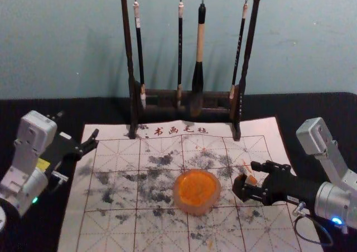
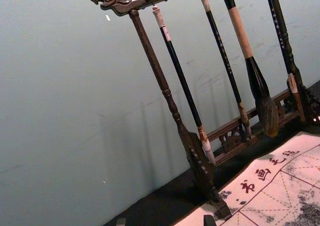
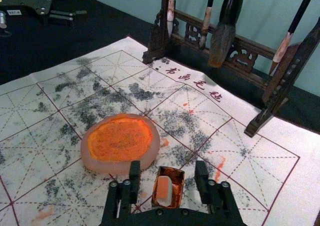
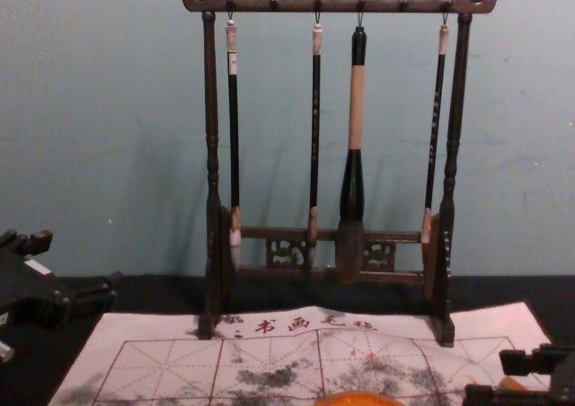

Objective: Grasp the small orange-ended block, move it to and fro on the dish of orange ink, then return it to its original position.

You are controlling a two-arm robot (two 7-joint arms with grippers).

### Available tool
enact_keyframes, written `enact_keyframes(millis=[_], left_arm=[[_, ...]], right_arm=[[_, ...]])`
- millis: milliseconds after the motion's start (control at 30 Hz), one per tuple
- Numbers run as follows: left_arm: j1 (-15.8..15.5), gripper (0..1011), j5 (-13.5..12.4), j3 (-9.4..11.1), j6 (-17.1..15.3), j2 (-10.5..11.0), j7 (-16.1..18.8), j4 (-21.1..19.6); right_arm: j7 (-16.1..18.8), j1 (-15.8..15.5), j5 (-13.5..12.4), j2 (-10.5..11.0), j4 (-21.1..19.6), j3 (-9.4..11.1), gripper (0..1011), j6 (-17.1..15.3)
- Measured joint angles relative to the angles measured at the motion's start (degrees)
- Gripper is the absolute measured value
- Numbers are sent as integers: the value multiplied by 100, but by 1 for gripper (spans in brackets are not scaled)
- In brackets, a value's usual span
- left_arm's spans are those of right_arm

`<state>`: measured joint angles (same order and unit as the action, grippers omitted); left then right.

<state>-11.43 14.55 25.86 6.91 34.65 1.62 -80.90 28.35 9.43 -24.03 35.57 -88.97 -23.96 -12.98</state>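
Note:
My right gripper (image 1: 247, 178) is over the mat right of the orange ink dish (image 1: 196, 189). In the right wrist view, the right gripper (image 3: 168, 167) stands open, its fingers either side of a small pale block with an orange end (image 3: 163, 190). The block sits in a small orange-stained box (image 3: 176, 177), with gaps between box and fingers. Beside them lies the round dish (image 3: 120, 140), pale-rimmed and filled with orange. My left gripper (image 1: 78, 125) is parked open near the mat's left edge; in the left wrist view, the left gripper's (image 2: 165, 221) tips are apart.
A dark wooden rack (image 1: 132, 90) with several hanging brushes stands behind the ink-stained white mat (image 1: 117, 179). Its right foot (image 1: 236, 130) rests on the mat's far part. The black tablecloth (image 1: 312, 110) reaches to the blue-grey wall.

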Motion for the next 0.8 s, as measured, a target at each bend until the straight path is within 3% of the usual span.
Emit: enact_keyframes(millis=[133,200,433,667,800], left_arm=[[0,1001,0,0,0,0,0,0],[0,1001,0,0,0,0,0,0],[0,1001,0,0,0,0,0,0],[0,1001,0,0,0,0,0,0],[0,1001,0,0,0,0,0,0]], right_arm=[[0,0,0,0,0,0,735,-1],[0,0,0,0,0,0,837,0],[0,0,0,0,0,0,997,-1],[-101,-34,1,-27,-34,62,1002,44],[-366,-157,-44,-125,-159,313,1002,276]])
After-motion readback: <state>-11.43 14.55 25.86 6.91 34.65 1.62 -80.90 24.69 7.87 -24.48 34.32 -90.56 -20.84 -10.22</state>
